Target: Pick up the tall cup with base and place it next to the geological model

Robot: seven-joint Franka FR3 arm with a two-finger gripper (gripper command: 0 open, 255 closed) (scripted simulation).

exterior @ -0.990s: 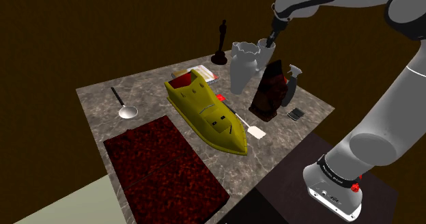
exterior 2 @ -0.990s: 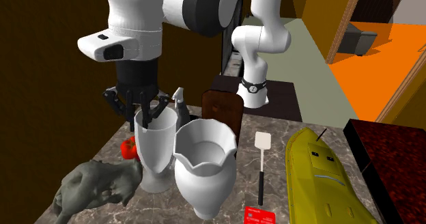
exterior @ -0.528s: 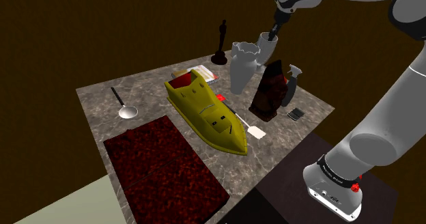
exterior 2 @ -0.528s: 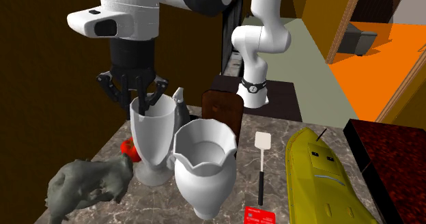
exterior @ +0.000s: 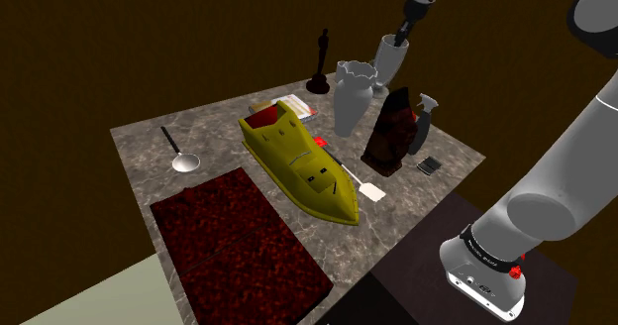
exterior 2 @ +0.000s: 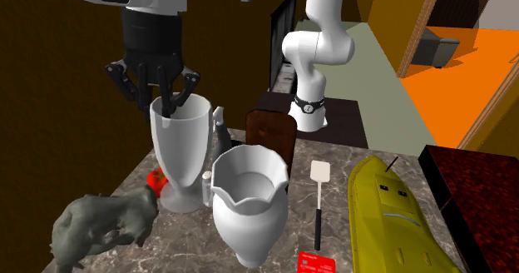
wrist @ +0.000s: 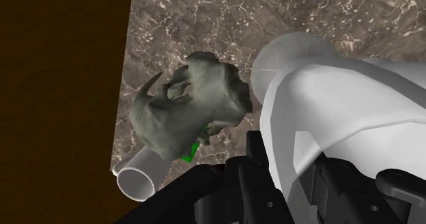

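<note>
The tall white cup with a base [exterior 2: 179, 151] hangs above the marble table [exterior 2: 349, 259], tilted a little. My gripper [exterior 2: 170, 109] is shut on its rim, one finger inside and one outside. From the shoulder, the cup [exterior: 386, 63] is raised beside the white jug, under the gripper [exterior: 401, 38]. In the wrist view the gripper [wrist: 293, 182] clasps the cup's wall [wrist: 341, 113]. The geological model [exterior 2: 100, 225], a rough grey rock-like lump, lies near the table's edge beside the cup's base. Below the hand it [wrist: 191, 110] lies by the table's dark edge.
A wide white jug [exterior 2: 249, 201] stands right beside the cup. A dark brown block [exterior: 391, 130], a yellow boat [exterior: 297, 160], a white spatula [exterior 2: 318, 205], a spoon [exterior: 178, 150] and a red mat [exterior: 238, 239] share the table. A white tube [wrist: 136, 178] lies by the model.
The gripper has risen with the cup in it, so the cup's base has left the table. The grey model has shifted slightly to the second exterior view's left.
</note>
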